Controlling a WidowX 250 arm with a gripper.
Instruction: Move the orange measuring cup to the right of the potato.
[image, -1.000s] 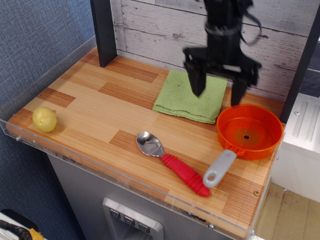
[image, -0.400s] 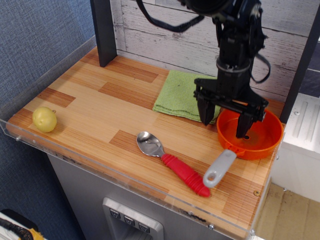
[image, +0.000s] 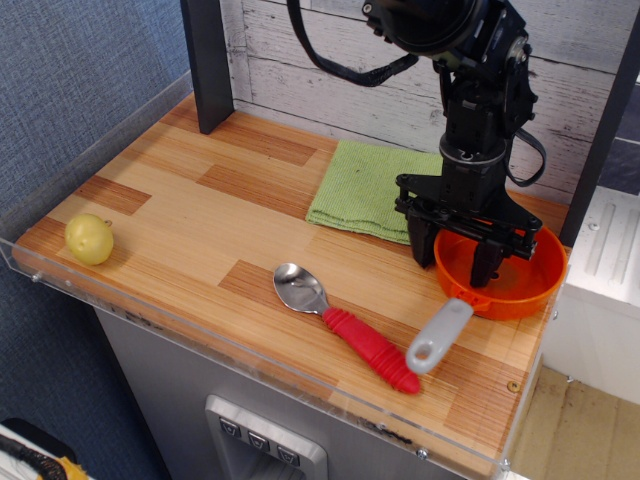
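The orange measuring cup sits at the right end of the wooden table, its light-grey handle pointing toward the front. My gripper is lowered over the cup's left rim. One finger stands outside the wall and the other inside the bowl, with the jaws still apart and not pressed on the rim. The potato lies far off at the table's left front corner.
A red-handled metal spoon lies in the front middle, just left of the cup's handle. A green cloth lies at the back behind the gripper. A dark post stands at the back left. A clear raised lip runs along the table's edges.
My gripper has come down from above the cloth to the cup's left rim, and its fingers have narrowed a little around the wall. The cup, spoon and potato have not moved.
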